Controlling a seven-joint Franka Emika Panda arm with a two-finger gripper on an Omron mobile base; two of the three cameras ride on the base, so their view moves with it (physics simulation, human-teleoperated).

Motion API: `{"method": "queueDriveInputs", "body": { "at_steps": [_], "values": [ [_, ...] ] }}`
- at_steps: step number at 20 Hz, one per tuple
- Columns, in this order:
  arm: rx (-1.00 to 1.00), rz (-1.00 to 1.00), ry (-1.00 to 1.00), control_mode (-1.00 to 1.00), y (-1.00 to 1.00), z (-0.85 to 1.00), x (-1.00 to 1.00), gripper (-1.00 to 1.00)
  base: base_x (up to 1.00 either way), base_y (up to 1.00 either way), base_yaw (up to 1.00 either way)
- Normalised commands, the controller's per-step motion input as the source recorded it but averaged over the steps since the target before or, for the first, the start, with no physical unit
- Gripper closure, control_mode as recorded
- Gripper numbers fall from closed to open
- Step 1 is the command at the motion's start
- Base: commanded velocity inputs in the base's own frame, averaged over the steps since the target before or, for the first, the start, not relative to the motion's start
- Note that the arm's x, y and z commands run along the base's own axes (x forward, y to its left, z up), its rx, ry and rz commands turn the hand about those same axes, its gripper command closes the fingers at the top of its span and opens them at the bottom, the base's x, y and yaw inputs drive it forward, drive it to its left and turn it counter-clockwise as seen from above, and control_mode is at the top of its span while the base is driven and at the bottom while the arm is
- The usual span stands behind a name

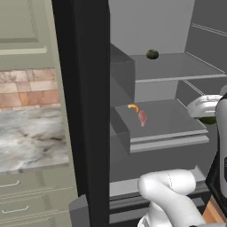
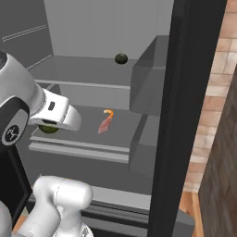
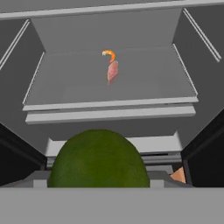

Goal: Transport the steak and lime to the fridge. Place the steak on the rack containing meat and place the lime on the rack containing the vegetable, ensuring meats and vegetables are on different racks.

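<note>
My gripper (image 1: 206, 114) (image 2: 52, 124) is shut on the green lime (image 1: 207, 120) (image 2: 47, 129), which bulges large at the bottom of the hand view (image 3: 98, 159) and hides the fingertips. It hangs in front of the open fridge, level with the middle rack (image 1: 177, 122) (image 3: 65, 87). On that rack the pink steak (image 1: 142, 118) (image 2: 105, 124) (image 3: 112, 72) lies beside an orange shrimp (image 1: 133, 107) (image 2: 109, 112) (image 3: 109, 54). A dark green round vegetable (image 1: 152, 54) (image 2: 121, 59) sits on the upper rack (image 1: 186, 66) (image 2: 69, 69).
The black fridge door edge (image 1: 88, 111) (image 2: 178, 115) stands beside the opening. A grey box-like bin (image 1: 122, 73) (image 2: 148, 78) juts from the inside of the open fridge door at the upper rack's side. Cabinets and a marble counter (image 1: 31, 137) lie to the left.
</note>
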Motion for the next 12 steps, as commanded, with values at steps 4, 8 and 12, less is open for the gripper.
{"method": "queueDriveInputs", "body": {
  "at_steps": [4, 8, 12],
  "values": [
    [0.0, 0.0, 0.0, 1.0, 0.0, 0.0, 0.0, 1.0, 0.62, 0.0, 0.0],
    [0.0, 0.0, 0.0, 1.0, 0.0, 0.0, 0.0, 1.0, 0.15, 0.0, 0.0],
    [0.0, 0.0, 0.0, 1.0, 0.0, 0.0, 0.0, 1.0, 0.06, 0.0, 0.0]
  ]
}}
